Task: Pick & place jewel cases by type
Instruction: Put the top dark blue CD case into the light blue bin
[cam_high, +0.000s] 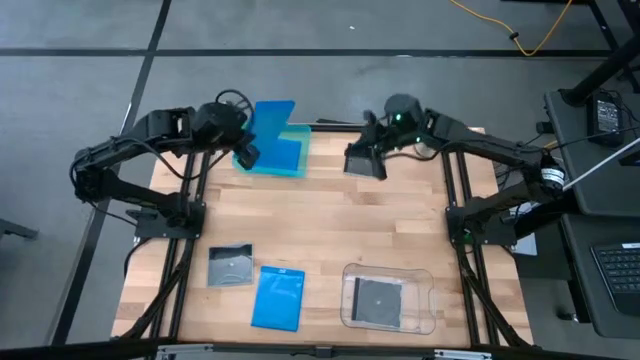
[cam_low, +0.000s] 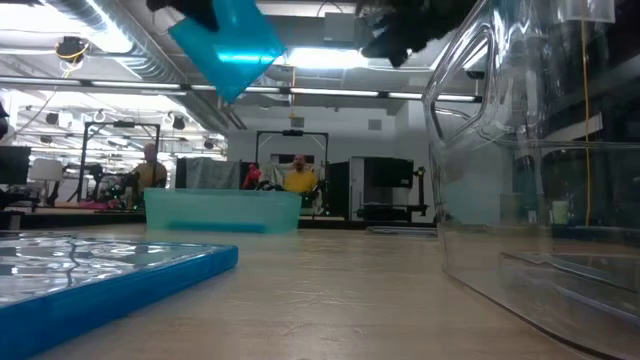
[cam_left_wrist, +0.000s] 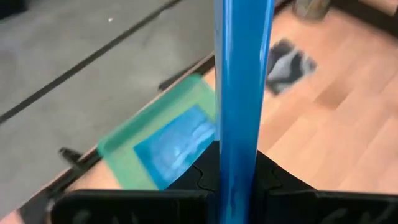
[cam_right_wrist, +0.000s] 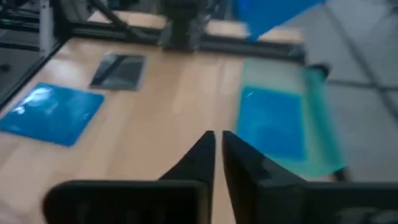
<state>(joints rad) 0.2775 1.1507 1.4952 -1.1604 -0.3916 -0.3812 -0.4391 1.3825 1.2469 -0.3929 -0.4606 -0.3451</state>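
Observation:
My left gripper (cam_high: 250, 150) is shut on a bright blue jewel case (cam_high: 273, 120), held in the air above the far left part of the teal tray (cam_high: 298, 165). Another blue case (cam_right_wrist: 270, 127) lies flat in that tray. My right gripper (cam_right_wrist: 218, 142) hovers over the table's far middle, to the right of the tray. A narrow gap shows between its fingertips, with nothing in it. On the near left of the table lie a dark square case (cam_high: 230, 265) and a blue case (cam_high: 278, 298). A further dark case (cam_high: 380, 300) lies in the clear tray (cam_high: 428, 300). My left gripper pinches the blue case between its two fingers at one edge (cam_left_wrist: 236, 146). The left wrist view shows the case edge-on, reaching out forward from between the fingers. The case is lifted clear of tray and table and hangs tilted, one corner (cam_low: 228, 95) lowest.
The teal tray stands at the table's far edge; floor lies just beyond it. The clear tray stands at the near right. Bare wood lies across the table's middle between the two trays. People and benches show in the room behind.

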